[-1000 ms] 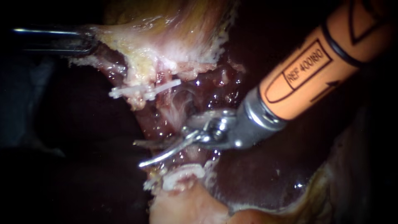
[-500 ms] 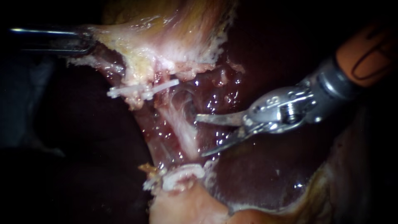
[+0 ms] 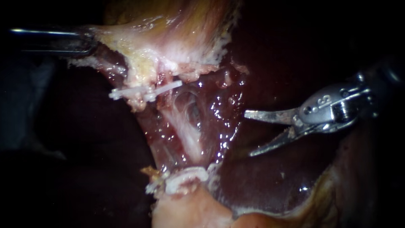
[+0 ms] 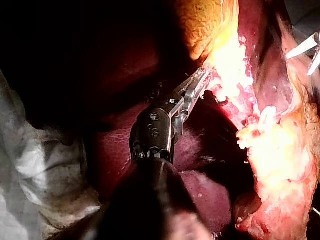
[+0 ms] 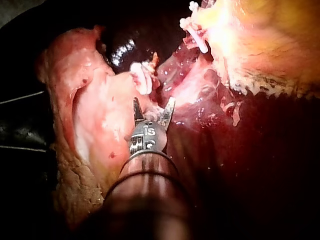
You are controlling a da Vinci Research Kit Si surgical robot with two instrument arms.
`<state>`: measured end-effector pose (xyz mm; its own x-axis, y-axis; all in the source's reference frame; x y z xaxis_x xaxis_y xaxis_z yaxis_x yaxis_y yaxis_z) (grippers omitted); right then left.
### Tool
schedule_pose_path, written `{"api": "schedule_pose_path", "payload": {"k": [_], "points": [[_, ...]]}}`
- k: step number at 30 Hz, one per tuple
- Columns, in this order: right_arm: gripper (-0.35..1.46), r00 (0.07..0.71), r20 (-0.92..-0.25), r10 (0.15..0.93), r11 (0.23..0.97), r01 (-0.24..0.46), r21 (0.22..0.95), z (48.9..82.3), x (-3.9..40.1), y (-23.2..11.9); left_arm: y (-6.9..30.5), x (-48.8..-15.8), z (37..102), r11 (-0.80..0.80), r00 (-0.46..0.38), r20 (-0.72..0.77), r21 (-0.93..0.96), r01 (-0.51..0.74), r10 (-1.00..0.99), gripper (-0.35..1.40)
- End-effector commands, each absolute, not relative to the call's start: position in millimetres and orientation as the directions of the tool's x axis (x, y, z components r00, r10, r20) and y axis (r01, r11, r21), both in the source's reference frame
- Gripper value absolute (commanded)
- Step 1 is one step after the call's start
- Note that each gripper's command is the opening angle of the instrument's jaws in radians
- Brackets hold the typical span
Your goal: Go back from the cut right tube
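Note:
My right instrument (image 3: 249, 133) has two thin blades, and they stand open in free space to the right of the tissue, touching nothing. In the right wrist view the same open blades (image 5: 153, 111) sit a little short of the wet pink tissue. The tube (image 3: 185, 131) is cut through between an upper white clip (image 3: 145, 92) and a lower white clip (image 3: 185, 179); its ends stand apart. My left instrument (image 3: 86, 40) comes in at the upper left. Its jaws (image 4: 197, 82) are shut on the pale edge of the gallbladder (image 3: 168, 38).
Dark red liver (image 3: 261, 181) lies under and to the right of the tube, below my right instrument. Pale fatty tissue (image 3: 181, 209) sits under the lower clip. In the left wrist view, the right instrument's blades (image 4: 307, 50) show beyond the gallbladder's edge.
My right instrument has drawn back to the right, from across the tube to well clear of it. Its blades stay open. The left instrument and the clips have not moved.

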<state>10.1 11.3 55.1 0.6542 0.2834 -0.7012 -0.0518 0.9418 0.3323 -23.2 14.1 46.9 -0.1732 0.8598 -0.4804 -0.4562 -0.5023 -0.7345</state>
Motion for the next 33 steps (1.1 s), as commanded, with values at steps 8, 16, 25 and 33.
{"api": "schedule_pose_path", "payload": {"k": [8, 16, 25, 33], "points": [[1.43, 0.657, -0.694, 0.294, 0.94, -0.068, 0.334, 54.8, 9.6, 11.6, 14.0, -25.3, 48.1, -0.501, -0.168, -0.483, -0.728, -0.469, 0.859, -0.35], [1.45, 0.658, -0.691, 0.299, 0.94, -0.077, 0.334, 54.8, 9.6, 11.6, 12.7, -28.2, 51.0, -0.512, -0.172, -0.493, -0.724, -0.462, 0.853, -0.35], [1.45, 0.658, -0.69, 0.301, 0.939, -0.078, 0.334, 54.7, 9.6, 11.7, 12.3, -29.8, 52.4, -0.521, -0.187, -0.494, -0.725, -0.45, 0.849, -0.35], [1.45, 0.659, -0.69, 0.301, 0.939, -0.079, 0.335, 54.7, 9.5, 11.8, 12.2, -29.8, 52.2, -0.522, -0.189, -0.494, -0.726, -0.447, 0.849, -0.35]]}}
